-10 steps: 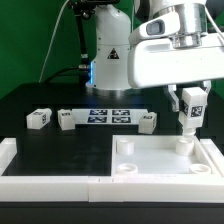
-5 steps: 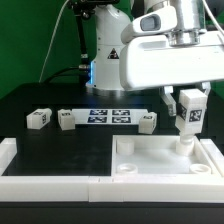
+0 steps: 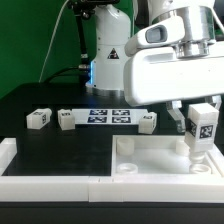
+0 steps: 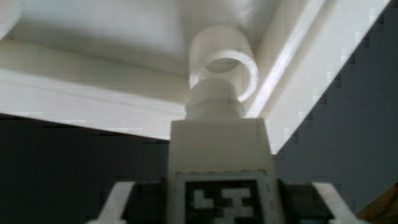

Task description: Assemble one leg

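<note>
My gripper (image 3: 203, 118) is shut on the leg (image 3: 202, 132), a small white post with a black-and-white tag on its face. I hold it upright, its lower end just above or touching the near right corner socket (image 3: 198, 163) of the large white tray-like piece (image 3: 150, 160). In the wrist view the leg (image 4: 222, 150) runs from my gripper (image 4: 222, 208) toward the round socket (image 4: 226, 68), with a white finger (image 4: 121, 205) on either side. I cannot tell whether the leg's end is inside the socket.
Three more small white tagged posts lie on the black table (image 3: 39, 118), (image 3: 66, 119), (image 3: 147, 122). The marker board (image 3: 108, 114) lies behind them. A white rail (image 3: 50, 172) runs along the front. The robot base (image 3: 105, 60) stands at the back.
My gripper has carried the leg toward the exterior view's right and nearer to the camera, from over the tray's far right corner to over its near right socket.
</note>
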Robot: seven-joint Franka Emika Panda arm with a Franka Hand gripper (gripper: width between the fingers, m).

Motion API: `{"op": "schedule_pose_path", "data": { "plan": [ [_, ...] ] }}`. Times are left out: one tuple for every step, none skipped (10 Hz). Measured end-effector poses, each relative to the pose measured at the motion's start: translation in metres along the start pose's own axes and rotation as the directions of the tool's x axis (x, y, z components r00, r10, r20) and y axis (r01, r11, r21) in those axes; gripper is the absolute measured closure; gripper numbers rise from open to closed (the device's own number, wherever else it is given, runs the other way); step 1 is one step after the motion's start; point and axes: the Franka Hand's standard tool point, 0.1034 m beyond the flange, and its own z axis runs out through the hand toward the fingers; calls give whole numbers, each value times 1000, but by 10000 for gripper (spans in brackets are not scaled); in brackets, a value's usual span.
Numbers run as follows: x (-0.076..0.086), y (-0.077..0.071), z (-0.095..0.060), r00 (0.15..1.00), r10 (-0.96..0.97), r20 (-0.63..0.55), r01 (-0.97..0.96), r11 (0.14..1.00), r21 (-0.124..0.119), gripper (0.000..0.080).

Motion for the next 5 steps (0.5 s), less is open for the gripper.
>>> {"op": "schedule_pose_path", "data": {
  "plan": [
    [-4,-1,4,1000,-1,6,1,1000,2,512],
    [-6,-2,7,1000,-2,10,2,1000,3,512],
    [-7,-3,9,1000,-3,7,3,1000,4,511],
    [-6,-3,11,1000,-3,-7,3,1000,1,511],
    [-6,-3,13,1000,-3,-11,3,1000,0,511]
  ]
}}
